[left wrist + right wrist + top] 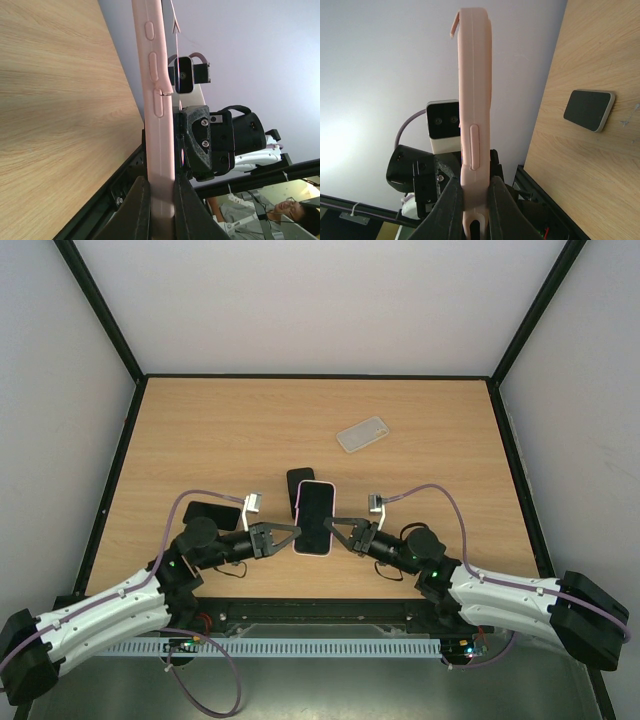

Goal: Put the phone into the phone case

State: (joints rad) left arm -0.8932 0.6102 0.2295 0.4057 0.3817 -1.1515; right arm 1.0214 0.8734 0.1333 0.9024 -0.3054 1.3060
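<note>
The phone (pixel 315 517) sits screen up inside the pink phone case (pixel 472 100). It is held up over the tabletop (pixel 200 440), near the front edge. The left hand (pixel 293 532) pinches one long side of the case. The right hand (pixel 337 528) pinches the other side. A clear case (pixel 362 434) lies farther back.

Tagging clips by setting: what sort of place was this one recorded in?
Likely a robotics lab test cell: a wooden table boxed in by plain white panels on a black frame, and a person visible beyond the rig.
</note>
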